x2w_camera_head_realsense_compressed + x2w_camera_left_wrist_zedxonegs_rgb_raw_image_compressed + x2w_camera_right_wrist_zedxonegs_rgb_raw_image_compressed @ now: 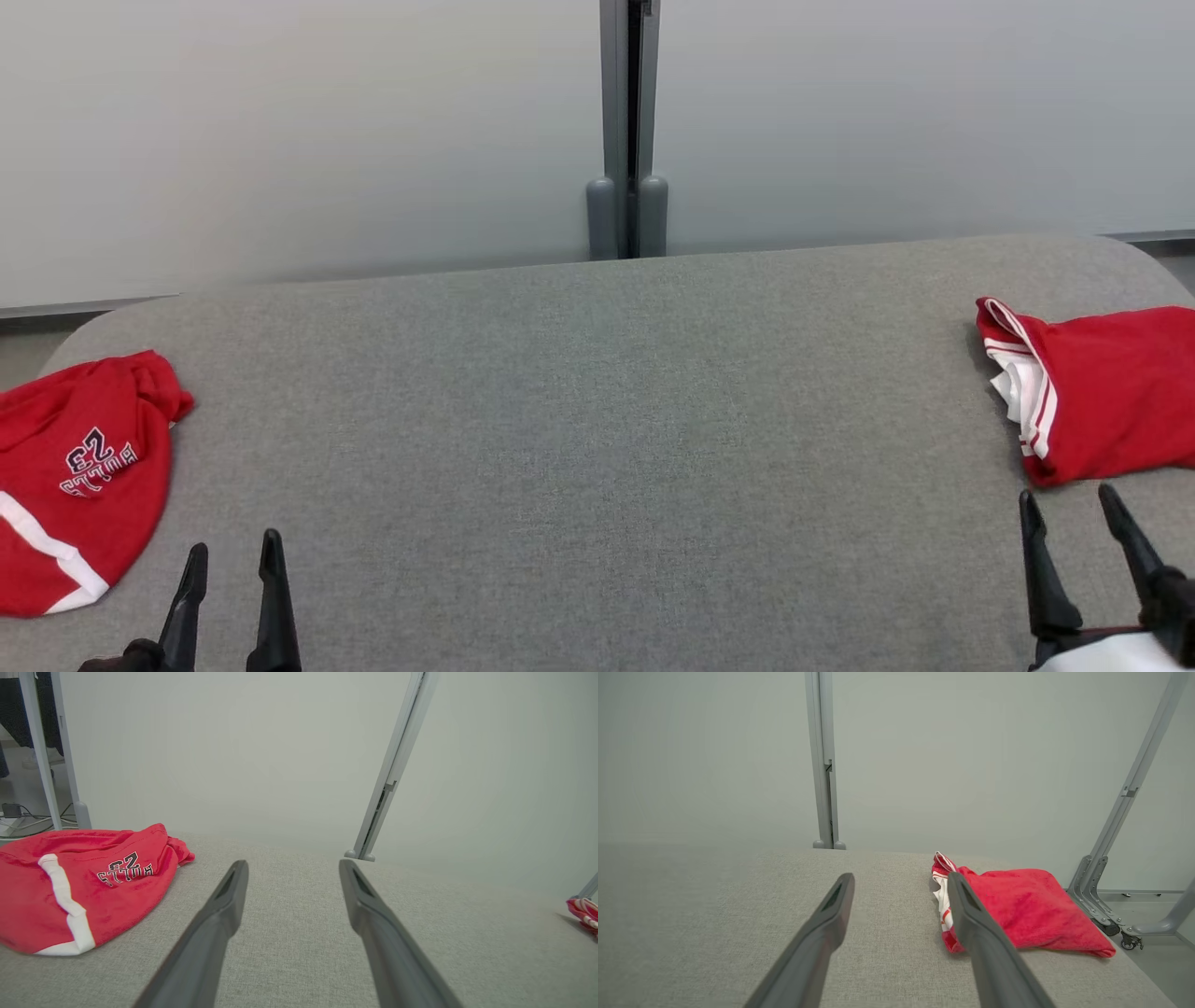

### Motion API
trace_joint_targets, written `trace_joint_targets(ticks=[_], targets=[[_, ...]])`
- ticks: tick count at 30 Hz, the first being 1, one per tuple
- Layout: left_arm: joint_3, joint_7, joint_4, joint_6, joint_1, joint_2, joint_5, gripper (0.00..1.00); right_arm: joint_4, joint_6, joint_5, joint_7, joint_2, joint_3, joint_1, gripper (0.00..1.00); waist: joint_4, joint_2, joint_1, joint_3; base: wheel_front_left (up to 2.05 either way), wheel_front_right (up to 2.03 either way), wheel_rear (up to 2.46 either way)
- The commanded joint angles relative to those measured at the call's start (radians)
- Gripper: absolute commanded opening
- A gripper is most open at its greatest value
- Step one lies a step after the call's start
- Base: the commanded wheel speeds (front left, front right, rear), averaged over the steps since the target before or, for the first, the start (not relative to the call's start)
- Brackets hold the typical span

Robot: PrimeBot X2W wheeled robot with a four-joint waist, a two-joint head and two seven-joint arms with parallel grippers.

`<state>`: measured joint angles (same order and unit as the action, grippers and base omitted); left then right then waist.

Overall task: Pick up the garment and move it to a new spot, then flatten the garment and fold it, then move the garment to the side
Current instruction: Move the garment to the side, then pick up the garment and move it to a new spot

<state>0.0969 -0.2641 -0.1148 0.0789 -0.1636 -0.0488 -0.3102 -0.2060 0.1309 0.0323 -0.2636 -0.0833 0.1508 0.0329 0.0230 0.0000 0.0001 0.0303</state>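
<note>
Both jaws wide and empty.
Red crumpled garment [75, 476] lies left of the left jaws, that arm nearer; folded garment [1111, 392] just beyond the right jaws.

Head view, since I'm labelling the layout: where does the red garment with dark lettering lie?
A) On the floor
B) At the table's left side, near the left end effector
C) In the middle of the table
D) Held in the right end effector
B: the red garment with dark lettering lies crumpled at the left side of the grey table, beside the open left end effector and apart from it.
</note>
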Motion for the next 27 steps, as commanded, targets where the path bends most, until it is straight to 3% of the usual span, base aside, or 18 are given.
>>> trace_joint_targets(ticks=[1,16,22,27], targets=[[0.005,0.000,-0.003,0.001,-0.005,-0.004,-0.003,1.00,0.006,0.000,-0.013,-0.001,0.003,0.000,0.020,1.00,-0.005,0.0000,-0.0001,0.006,0.00,0.00,0.00],[-0.002,0.000,-0.035,0.024,-0.024,-0.004,0.039,1.00,-0.004,0.000,0.022,-0.001,0.031,-0.007,0.099,1.00,-0.027,0.0000,-0.0001,0.036,0.00,0.00,0.00],[-0.009,0.000,-0.034,0.021,-0.020,-0.004,0.040,1.00,0.000,0.000,0.037,-0.001,0.031,-0.018,0.110,1.00,-0.079,0.0000,-0.0001,0.042,0.00,0.00,0.00],[-0.004,0.000,-0.037,0.012,-0.039,-0.004,0.038,1.00,-0.004,0.000,0.060,-0.001,0.031,-0.063,0.118,1.00,-0.174,0.0000,-0.0001,0.058,0.00,0.00,0.00]])
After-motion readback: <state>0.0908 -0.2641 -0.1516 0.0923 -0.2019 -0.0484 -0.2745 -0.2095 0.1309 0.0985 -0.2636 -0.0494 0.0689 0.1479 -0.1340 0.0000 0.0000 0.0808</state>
